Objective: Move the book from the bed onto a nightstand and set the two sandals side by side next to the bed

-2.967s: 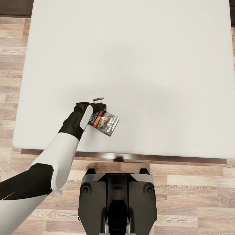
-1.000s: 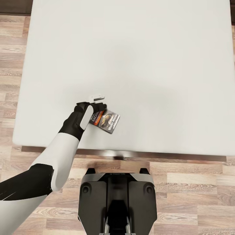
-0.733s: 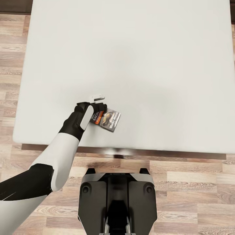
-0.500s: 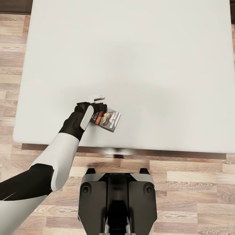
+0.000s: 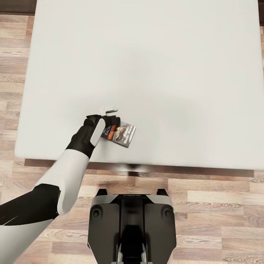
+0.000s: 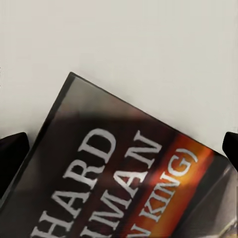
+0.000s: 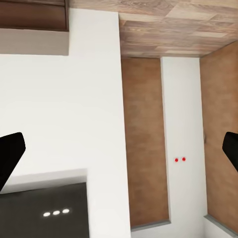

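Note:
The book [image 5: 121, 134], dark with an orange band and white lettering, hangs just over the near left part of the bed's off-white mattress [image 5: 154, 73]. My left gripper [image 5: 110, 124] is shut on the book's left end. In the left wrist view the book [image 6: 124, 188] spans the gap between the two black fingertips [image 6: 11, 153], with "HARD" and "MAN" readable on its cover. My right gripper [image 7: 119, 153] is open, with nothing between its fingertips, which stand wide apart.
The bed's dark wood frame [image 5: 190, 173] runs along its near edge, just ahead of my base [image 5: 132, 227]. Wood-plank floor [image 5: 11, 91] lies on both sides. A dark brown wooden piece [image 5: 16, 6] sits at the far left corner.
The whole view has slid back, so the bed's near edge now lies farther from my base. The book stays in my left gripper and has tilted slightly since three seconds ago.

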You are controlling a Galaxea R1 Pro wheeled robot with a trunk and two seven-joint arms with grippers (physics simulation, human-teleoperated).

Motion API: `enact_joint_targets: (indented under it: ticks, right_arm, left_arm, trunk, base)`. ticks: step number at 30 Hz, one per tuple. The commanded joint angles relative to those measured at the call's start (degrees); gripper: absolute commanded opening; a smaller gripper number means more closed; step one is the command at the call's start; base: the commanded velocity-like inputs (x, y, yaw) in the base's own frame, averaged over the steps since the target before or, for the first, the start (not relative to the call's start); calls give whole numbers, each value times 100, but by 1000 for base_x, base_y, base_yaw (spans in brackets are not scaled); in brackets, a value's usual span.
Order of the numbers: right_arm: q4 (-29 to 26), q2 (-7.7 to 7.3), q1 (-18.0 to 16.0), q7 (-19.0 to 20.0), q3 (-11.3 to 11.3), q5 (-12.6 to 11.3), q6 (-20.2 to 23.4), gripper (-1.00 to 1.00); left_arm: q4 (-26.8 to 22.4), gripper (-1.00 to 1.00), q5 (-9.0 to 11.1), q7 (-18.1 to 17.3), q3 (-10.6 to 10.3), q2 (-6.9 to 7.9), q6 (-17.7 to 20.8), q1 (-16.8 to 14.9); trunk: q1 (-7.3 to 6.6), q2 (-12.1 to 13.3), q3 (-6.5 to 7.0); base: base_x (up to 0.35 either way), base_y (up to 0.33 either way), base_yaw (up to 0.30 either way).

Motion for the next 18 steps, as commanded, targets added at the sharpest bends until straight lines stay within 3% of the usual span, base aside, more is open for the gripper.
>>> enact_joint_targets:
  ticks: [1, 18]
  right_arm:
    - [18, -3, -7, -31, -35, 61, 9, 100]
    - [18, -4, -9, -31, -35, 61, 6, 100]
  left_arm:
    - [81, 100, 97, 68, -3, 0, 27, 1]
    - [80, 100, 97, 69, -4, 0, 27, 1]
  trunk:
    - [2, -5, -4]
    - [2, -5, -4]
  base:
    - [-190, 0, 0]
    - [-53, 0, 0]
